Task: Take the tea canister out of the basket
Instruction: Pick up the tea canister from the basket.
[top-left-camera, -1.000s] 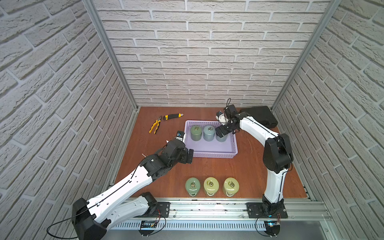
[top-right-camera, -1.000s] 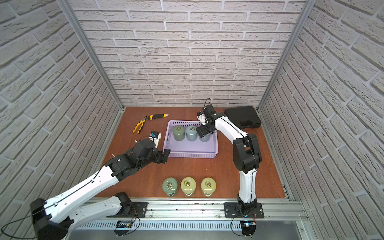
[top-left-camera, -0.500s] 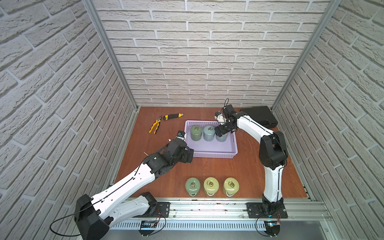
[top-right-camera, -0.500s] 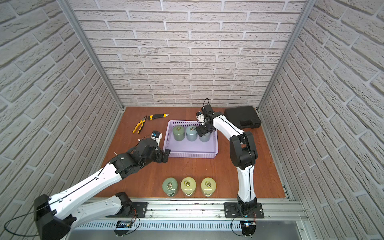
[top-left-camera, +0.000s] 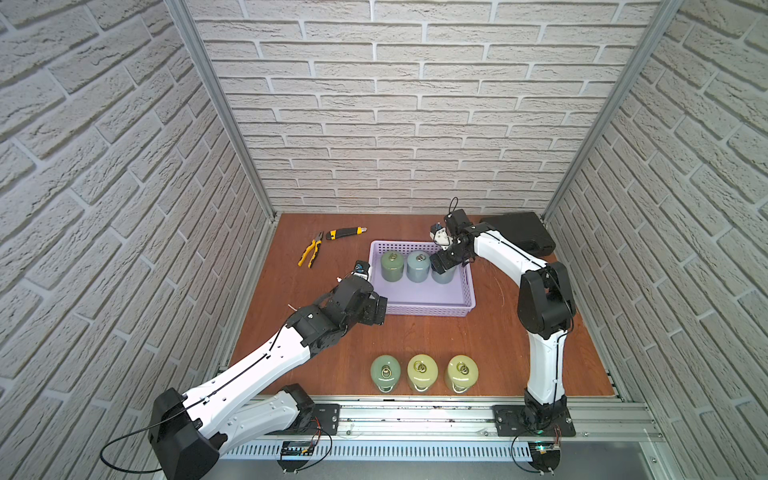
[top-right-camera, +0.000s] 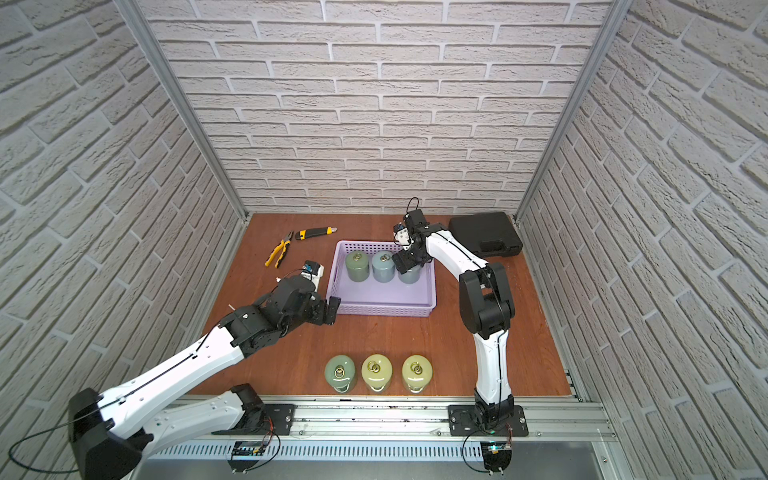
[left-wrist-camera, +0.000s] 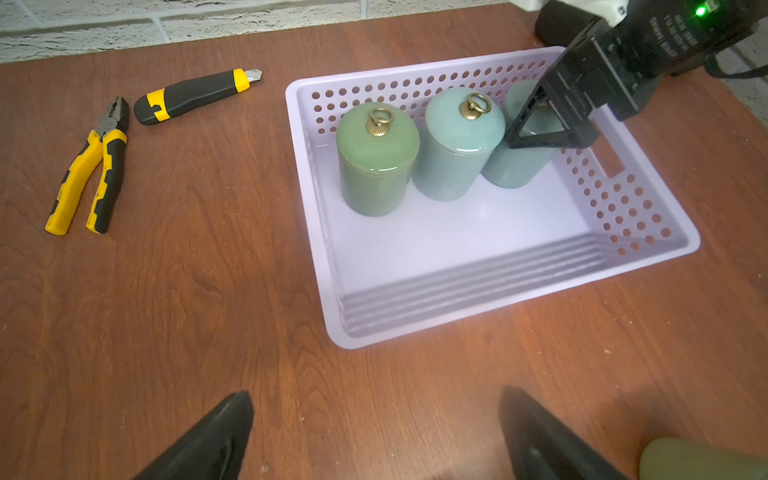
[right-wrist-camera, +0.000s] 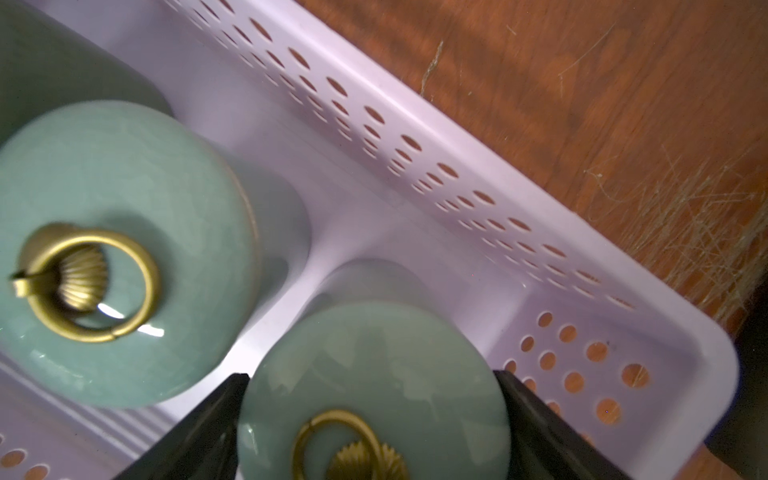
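Tea canister (left-wrist-camera: 515, 166) not yet gripped in basket (top-left-camera: 419, 309).
It is between the fingers of the right gripper (top-left-camera: 442, 264) at the basket's upper right; the left gripper (top-left-camera: 377, 311) is spread beside its lower-left corner.

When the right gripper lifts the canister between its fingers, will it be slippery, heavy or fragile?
Probably slippery: the canister has a glossy glaze where the fingers flank its lid. Likely heavy and fragile, since it looks ceramic. The lid might lift off alone.
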